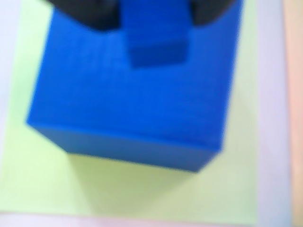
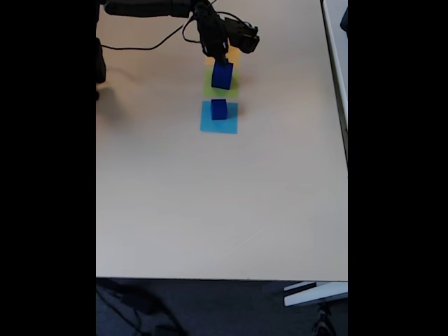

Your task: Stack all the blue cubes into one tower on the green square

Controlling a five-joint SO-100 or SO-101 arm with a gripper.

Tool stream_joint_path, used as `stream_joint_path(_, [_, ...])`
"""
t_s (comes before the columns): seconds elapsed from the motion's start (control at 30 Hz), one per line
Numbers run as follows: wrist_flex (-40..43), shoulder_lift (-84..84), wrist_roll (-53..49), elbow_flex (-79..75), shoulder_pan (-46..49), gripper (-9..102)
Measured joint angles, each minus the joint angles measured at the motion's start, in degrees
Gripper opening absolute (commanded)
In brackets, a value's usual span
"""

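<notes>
**Blue cubes on the green square**

The large blue cube (image 1: 128, 90) is sitting on the green square (image 1: 38, 179). We are seeing the jaws (image 1: 154, 9) clamped on a smaller cube (image 1: 156, 40) right over its top. Another cube (image 2: 219, 108) is resting on the light-blue square (image 2: 218, 124) on the worktop (image 2: 210, 210).

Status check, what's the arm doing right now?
End effector over the large cube on the green square, small cube between its fingers. Medium cube waiting on the light-blue square. Nothing in the way.
</notes>
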Motion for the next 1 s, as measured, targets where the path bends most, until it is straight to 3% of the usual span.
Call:
stream_joint_path(0.47, [4.5, -7.9, 14.9, -11.0, -9.6, 0])
stream_joint_path(1.0, [4.1, -12.8, 20.2, -13.5, -12.5, 0])
